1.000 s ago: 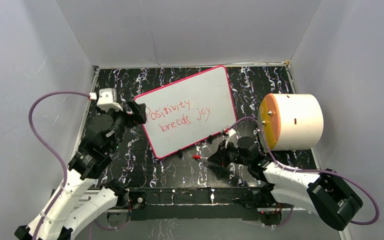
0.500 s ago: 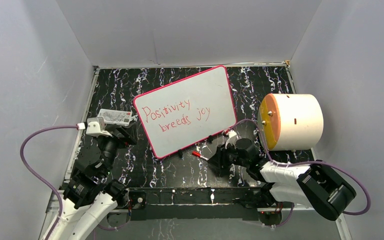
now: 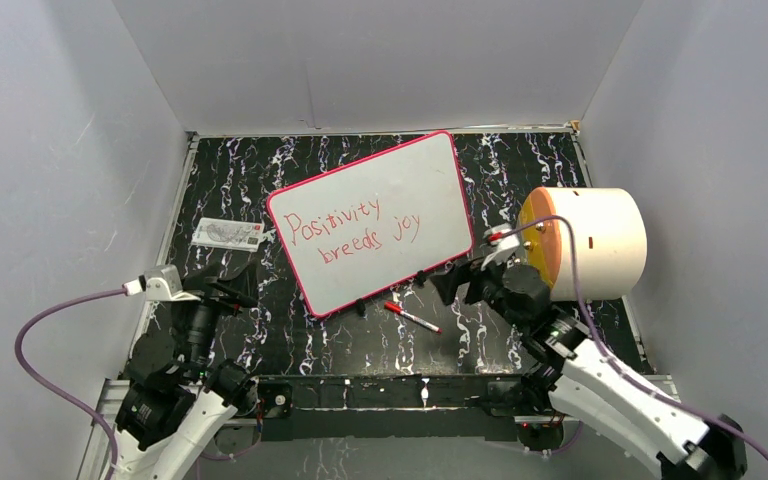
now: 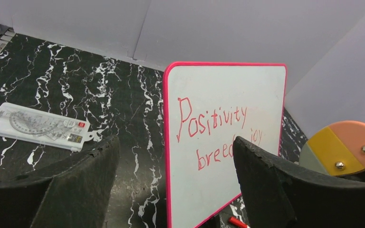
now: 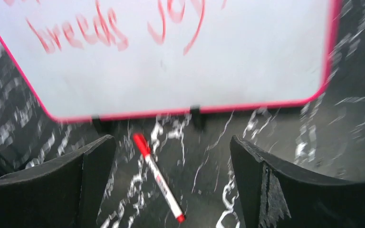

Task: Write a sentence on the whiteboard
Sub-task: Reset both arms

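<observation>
Writing is looking finished: the sentence point(image 3: 355, 232) is showing on the whiteboard point(image 3: 430, 180), propped mid-bench point(image 3: 260, 170), the marker point(image 3: 412, 317) is lying loose before it, and the left gripper point(image 4: 176, 140) and right gripper point(image 5: 171, 140) are hanging spread and empty, so the next move is likely calling only for a clear withdrawal.

In the right wrist view, the sentence point(image 5: 76, 34) blurred, its upper line beyond the top edge.
</observation>
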### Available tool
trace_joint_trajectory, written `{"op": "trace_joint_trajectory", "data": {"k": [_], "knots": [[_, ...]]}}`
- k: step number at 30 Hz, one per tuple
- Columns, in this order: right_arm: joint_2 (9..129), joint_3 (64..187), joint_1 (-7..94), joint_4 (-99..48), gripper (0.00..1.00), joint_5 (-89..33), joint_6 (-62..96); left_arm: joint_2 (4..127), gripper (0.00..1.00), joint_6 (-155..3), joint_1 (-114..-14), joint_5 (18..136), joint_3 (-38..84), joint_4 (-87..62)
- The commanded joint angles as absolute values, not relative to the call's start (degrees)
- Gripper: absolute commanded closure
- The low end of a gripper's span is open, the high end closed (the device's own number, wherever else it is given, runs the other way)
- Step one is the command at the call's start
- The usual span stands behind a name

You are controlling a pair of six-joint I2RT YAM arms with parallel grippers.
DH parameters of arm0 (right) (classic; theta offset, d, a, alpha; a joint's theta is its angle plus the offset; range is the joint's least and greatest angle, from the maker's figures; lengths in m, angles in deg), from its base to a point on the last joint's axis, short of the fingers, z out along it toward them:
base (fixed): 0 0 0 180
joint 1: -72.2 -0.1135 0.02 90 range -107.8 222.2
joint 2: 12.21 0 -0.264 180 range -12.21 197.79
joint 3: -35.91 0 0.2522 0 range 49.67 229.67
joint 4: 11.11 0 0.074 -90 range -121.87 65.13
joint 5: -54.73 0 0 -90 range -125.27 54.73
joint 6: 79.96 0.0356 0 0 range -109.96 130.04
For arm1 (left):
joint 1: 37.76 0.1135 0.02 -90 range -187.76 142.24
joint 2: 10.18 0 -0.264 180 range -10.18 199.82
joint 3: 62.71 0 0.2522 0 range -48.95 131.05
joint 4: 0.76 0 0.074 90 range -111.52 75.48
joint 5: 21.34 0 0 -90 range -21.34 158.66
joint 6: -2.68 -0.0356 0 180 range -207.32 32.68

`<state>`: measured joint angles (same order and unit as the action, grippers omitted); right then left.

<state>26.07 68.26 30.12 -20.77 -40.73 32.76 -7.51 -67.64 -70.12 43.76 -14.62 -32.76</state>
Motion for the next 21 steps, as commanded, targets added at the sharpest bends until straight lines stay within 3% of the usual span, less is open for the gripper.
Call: {"op": "trace_joint_trajectory", "data": {"k": [1,8,21], "knots": [[16.83,78.14,30.18,-33.08,0.01,-56.85,27.73,-9.98,0.15,-67.58,-69.84,43.08,-15.35,-31.42],[7.56,86.51,30.19,-43.29,0.01,-67.47,24.69,-10.10,0.15,-68.07,-69.84,40.30,-14.14,-32.55],[-9.95,89.33,30.19,-47.33,0.01,-71.59,19.53,-10.10,0.14,-68.38,-69.84,41.27,-11.74,-33.35]]}}
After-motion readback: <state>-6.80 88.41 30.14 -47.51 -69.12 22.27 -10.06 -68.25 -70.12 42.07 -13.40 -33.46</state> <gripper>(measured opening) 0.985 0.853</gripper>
